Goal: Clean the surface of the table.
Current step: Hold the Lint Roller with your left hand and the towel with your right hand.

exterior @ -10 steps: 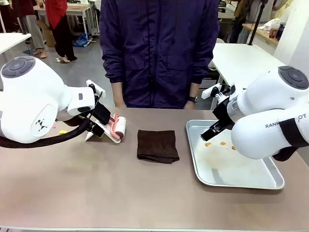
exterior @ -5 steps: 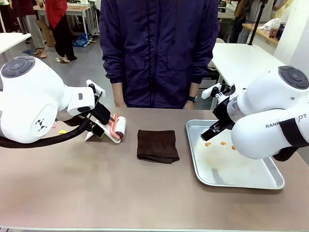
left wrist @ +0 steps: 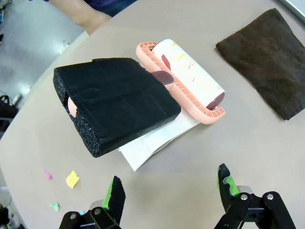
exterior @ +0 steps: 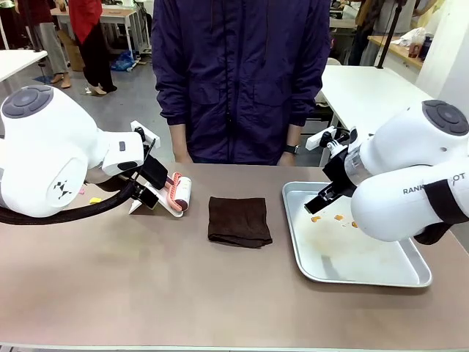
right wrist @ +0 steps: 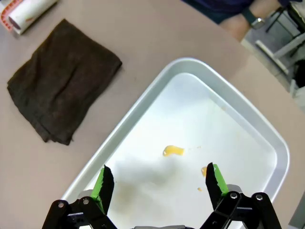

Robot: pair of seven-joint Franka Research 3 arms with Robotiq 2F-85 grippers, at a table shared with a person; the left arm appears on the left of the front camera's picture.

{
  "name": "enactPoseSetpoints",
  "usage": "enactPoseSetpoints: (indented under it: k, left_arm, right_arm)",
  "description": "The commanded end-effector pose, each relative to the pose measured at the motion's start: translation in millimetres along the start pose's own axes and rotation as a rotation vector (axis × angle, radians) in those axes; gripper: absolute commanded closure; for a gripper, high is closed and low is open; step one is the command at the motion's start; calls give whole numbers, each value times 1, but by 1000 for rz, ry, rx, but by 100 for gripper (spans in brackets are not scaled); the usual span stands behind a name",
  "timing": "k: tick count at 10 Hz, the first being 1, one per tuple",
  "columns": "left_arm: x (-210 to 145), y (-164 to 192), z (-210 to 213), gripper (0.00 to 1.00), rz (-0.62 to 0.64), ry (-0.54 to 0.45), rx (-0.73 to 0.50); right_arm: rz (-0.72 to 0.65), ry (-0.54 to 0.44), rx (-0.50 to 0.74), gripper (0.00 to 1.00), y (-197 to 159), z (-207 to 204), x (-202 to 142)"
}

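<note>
The table (exterior: 183, 293) has a matte brownish top. On it lie a folded dark brown cloth (exterior: 238, 220) in the middle and a lint roller (exterior: 178, 194) to its left, with a pink frame and a black foam handle (left wrist: 116, 102). My left gripper (exterior: 150, 187) hovers open above the table in front of that handle; in the left wrist view the left gripper (left wrist: 170, 191) holds nothing. My right gripper (exterior: 325, 196) hangs open over the silver tray (exterior: 294, 235); in the right wrist view the right gripper (right wrist: 158, 183) is empty above orange bits (right wrist: 172, 150).
A white angled stand sits under the roller. Small coloured paper scraps (left wrist: 72, 179) dot the table near the left edge. A person (exterior: 242, 81) stands at the far side, hands down by the table's far edge. White tables stand behind.
</note>
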State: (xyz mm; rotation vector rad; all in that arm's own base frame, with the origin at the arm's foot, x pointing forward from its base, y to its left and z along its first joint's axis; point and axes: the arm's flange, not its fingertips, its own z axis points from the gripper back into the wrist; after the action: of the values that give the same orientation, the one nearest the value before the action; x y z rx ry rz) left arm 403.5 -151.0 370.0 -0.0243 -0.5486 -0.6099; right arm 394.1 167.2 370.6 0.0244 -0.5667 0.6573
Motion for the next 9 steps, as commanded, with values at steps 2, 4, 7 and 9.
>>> enactPoseSetpoints:
  k: [2,4,7,9]
  left_arm:
    - [0,0,0,0,0,0,0]
    - [-3,1,11,0,49,38,-35]
    - [-9,8,60,0,362,227,-293]
    - [-26,27,97,0,454,152,-377]
  right_arm:
    - [0,0,0,0,0,0,0]
    - [-77,90,-3,0,-1,5,2]
    - [-352,328,99,0,-7,38,10]
    - [-405,341,329,0,-23,69,-3]
